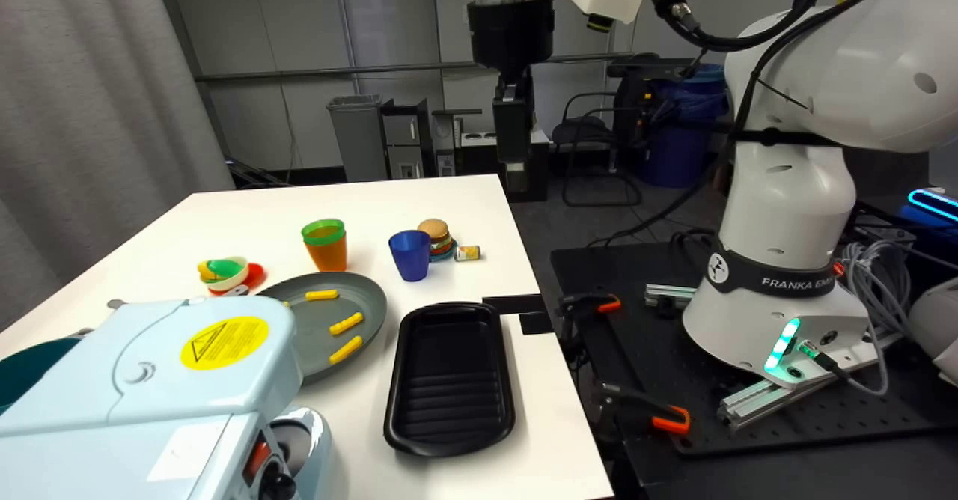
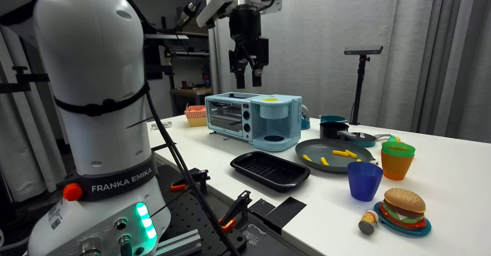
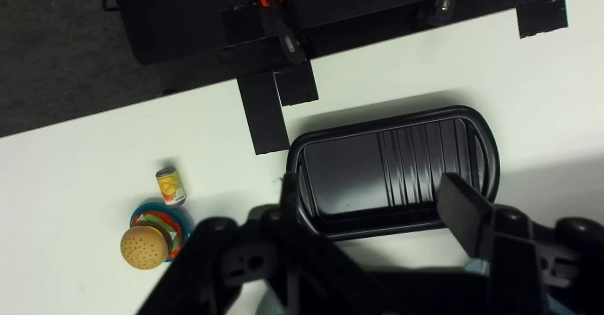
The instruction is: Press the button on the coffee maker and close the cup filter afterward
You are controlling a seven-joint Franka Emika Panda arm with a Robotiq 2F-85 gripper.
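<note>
The coffee maker [image 1: 90, 462] is a large pale blue appliance at the near left in an exterior view; it also stands at the table's back in an exterior view [image 2: 256, 127]. Its rounded top piece, the cup filter [image 1: 187, 395], bears a yellow patch and lies level; it also shows in an exterior view [image 2: 274, 111]. I cannot tell if it is fully shut. A red switch [image 2: 246, 105] sits above dark knobs on the front. My gripper [image 2: 248, 81] is open and empty, high above the table, apart from the appliance. In the wrist view the gripper [image 3: 369, 183] shows spread fingers.
A black ribbed tray [image 3: 349, 173] lies beside the coffee maker. A grey pan [image 2: 326, 164] holds several yellow sticks. A blue cup [image 2: 364, 181], orange and green cups [image 2: 397, 164], a toy burger [image 2: 404, 206] and a small can [image 3: 171, 186] stand farther along. Clamps [image 1: 644, 410] line the robot-side edge.
</note>
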